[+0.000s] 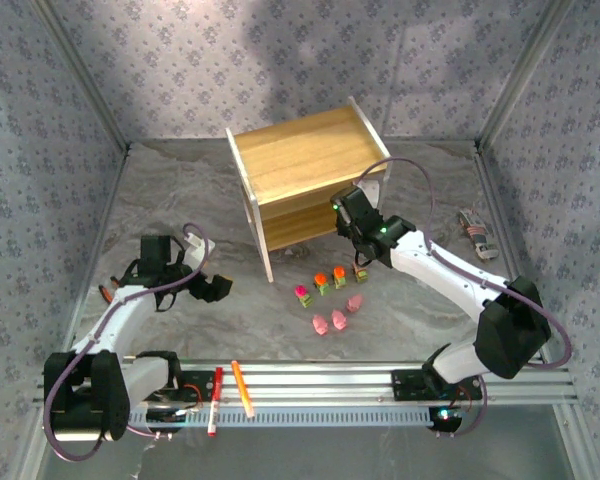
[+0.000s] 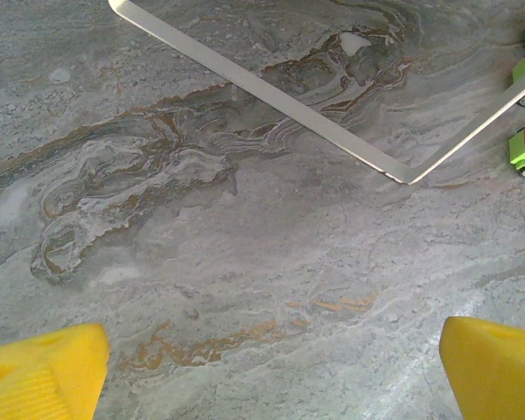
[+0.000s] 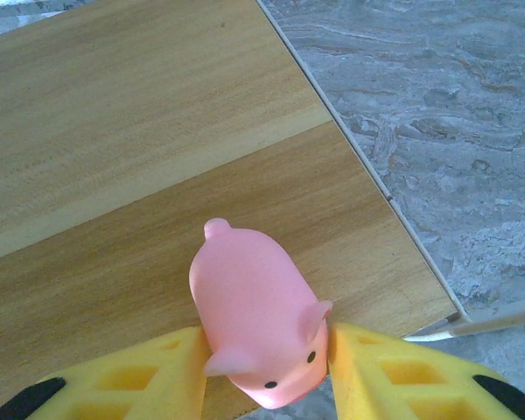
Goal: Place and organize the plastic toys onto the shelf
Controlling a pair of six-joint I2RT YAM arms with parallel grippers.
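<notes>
My right claw (image 3: 267, 332) part open, pinching pink pig (image 3: 245, 297) by flanks so it lands upright on shelf (image 3: 114, 131) board, near shelf corner (which tier, can't tell); other toys (image 1: 330, 300) lie on tabletop (image 1: 180, 200) before shelf.

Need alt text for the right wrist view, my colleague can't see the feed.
A pink pig toy sits gripped between two yellow jaws, snout toward the camera, over a wooden board of the shelf near its corner. Grey marbled tabletop lies to the right.
</notes>
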